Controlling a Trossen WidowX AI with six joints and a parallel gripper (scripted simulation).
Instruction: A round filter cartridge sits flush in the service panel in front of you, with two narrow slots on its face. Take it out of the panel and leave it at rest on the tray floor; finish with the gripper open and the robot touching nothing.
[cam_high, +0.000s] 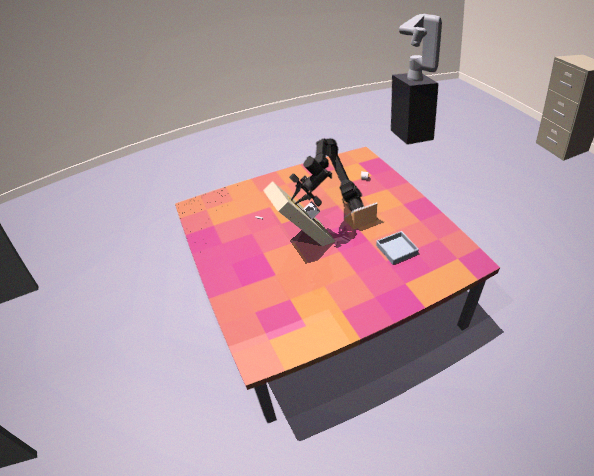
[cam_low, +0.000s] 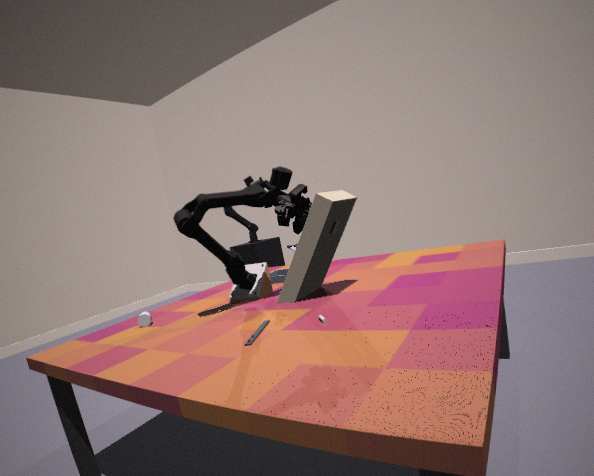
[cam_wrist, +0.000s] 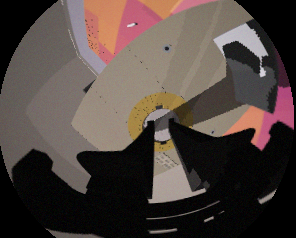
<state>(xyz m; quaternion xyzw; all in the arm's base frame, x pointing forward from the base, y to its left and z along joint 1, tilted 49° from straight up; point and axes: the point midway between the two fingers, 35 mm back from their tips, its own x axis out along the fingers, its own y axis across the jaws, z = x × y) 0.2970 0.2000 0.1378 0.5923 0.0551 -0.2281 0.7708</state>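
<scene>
The beige service panel (cam_high: 299, 212) leans tilted on the table; it also shows in the exterior view (cam_low: 317, 245). In the wrist view the round grey filter cartridge (cam_wrist: 159, 119) sits in the panel inside a yellow ring. My gripper (cam_wrist: 160, 125) is right at the cartridge face, with its fingers narrowed to a small gap and nothing held between them. I cannot tell whether the fingertips are in the slots. The gripper also shows at the panel's upper face in the top and exterior views (cam_high: 303, 192) (cam_low: 295, 220). The grey-blue tray (cam_high: 397, 247) lies empty to the right of the panel.
A wooden wedge block (cam_high: 364, 216) stands by the arm's base. A small white cylinder (cam_high: 365, 175) lies behind the arm and a small white peg (cam_high: 259, 218) lies left of the panel. A dark flat bar (cam_low: 257, 332) lies on the table.
</scene>
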